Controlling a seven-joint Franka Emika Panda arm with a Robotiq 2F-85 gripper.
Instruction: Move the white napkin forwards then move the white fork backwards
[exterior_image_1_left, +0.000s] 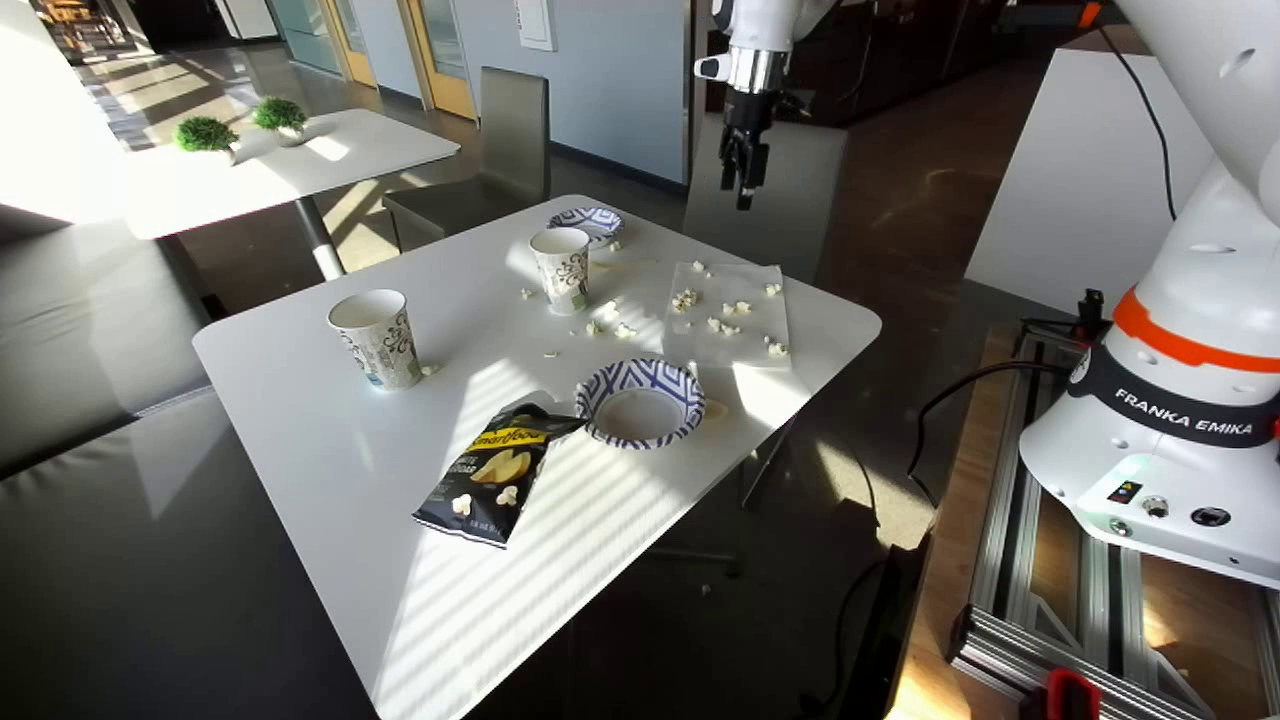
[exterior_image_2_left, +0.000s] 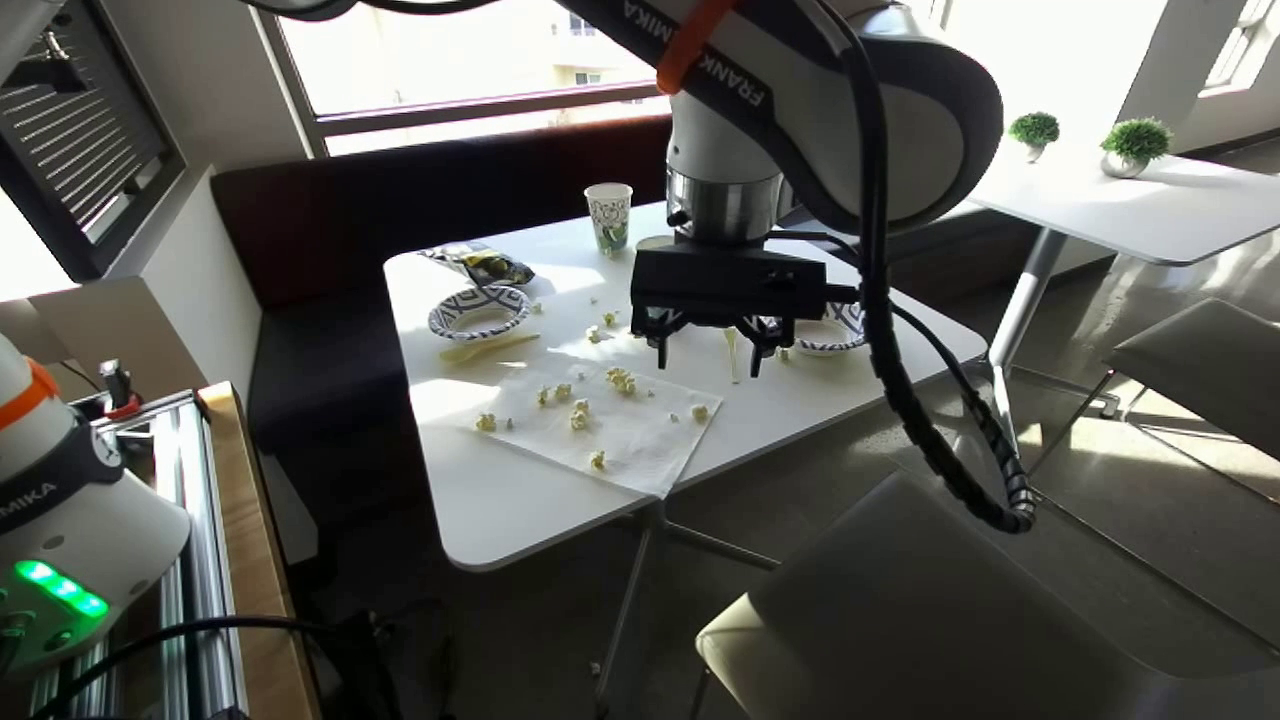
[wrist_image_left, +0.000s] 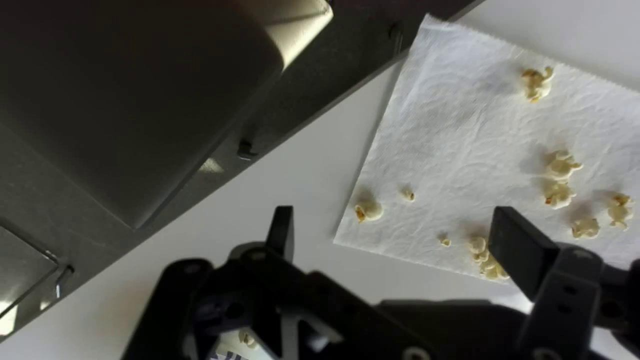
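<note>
The white napkin (exterior_image_1_left: 745, 280) is a flat square sheet with several popcorn pieces on it. It also shows in an exterior view (exterior_image_2_left: 640, 440) and fills the right of the wrist view (wrist_image_left: 450, 125). Two slim pale utensils lie on the table: one (exterior_image_2_left: 733, 356) near the far patterned bowl, one (exterior_image_2_left: 490, 347) beside the near bowl. I cannot tell which is the white fork. My gripper (exterior_image_2_left: 710, 362) is open and empty, raised above the table; it also shows in an exterior view (exterior_image_1_left: 745, 185). In the wrist view its open fingers (wrist_image_left: 392, 235) frame the napkin's corner, apart from it.
On the white table (exterior_image_1_left: 330, 480) stand two paper cups (exterior_image_1_left: 565, 270) (exterior_image_1_left: 380, 340), a patterned bowl (exterior_image_1_left: 688, 395), a farther patterned bowl (exterior_image_1_left: 590, 222) and a black popcorn bag (exterior_image_1_left: 495, 475). Loose popcorn lies between them. A grey chair (exterior_image_2_left: 900, 600) stands by the table's edge.
</note>
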